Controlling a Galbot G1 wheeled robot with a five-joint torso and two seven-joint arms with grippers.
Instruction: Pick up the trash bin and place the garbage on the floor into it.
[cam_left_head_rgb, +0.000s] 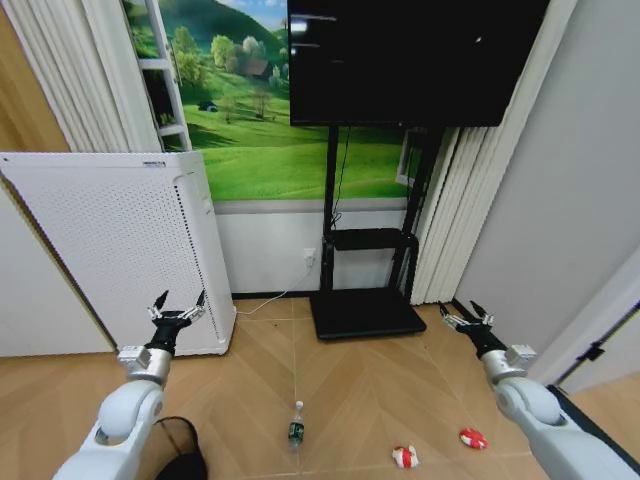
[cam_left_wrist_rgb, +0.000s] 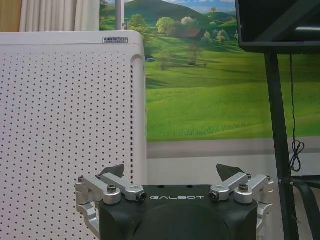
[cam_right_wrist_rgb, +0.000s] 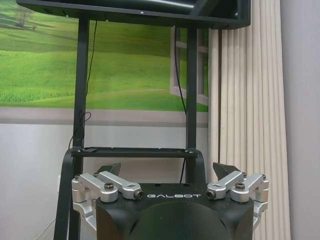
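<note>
The trash bin (cam_left_head_rgb: 178, 452), black wire mesh, stands on the floor (cam_left_head_rgb: 350, 385) at the head view's lower edge, just beside the left arm. The bottle (cam_left_head_rgb: 296, 425) with green label and white cap lies ahead on the herringbone boards, and two red-and-white wrappers (cam_left_head_rgb: 405, 457) (cam_left_head_rgb: 473, 438) lie to its right, apart. The left gripper (cam_left_head_rgb: 178, 306) hangs raised before the white perforated appliance (cam_left_head_rgb: 120, 250), fingers spread, holding nothing; the right gripper (cam_left_head_rgb: 467, 316) likewise, near the TV stand (cam_left_head_rgb: 365, 300). Both wrists read "GALBOT".

Trash bin (cam_left_head_rgb: 178, 450) left of bottle (cam_left_head_rgb: 296, 428); two wrappers (cam_left_head_rgb: 405, 457) right, on floor (cam_left_head_rgb: 350, 390)
</note>
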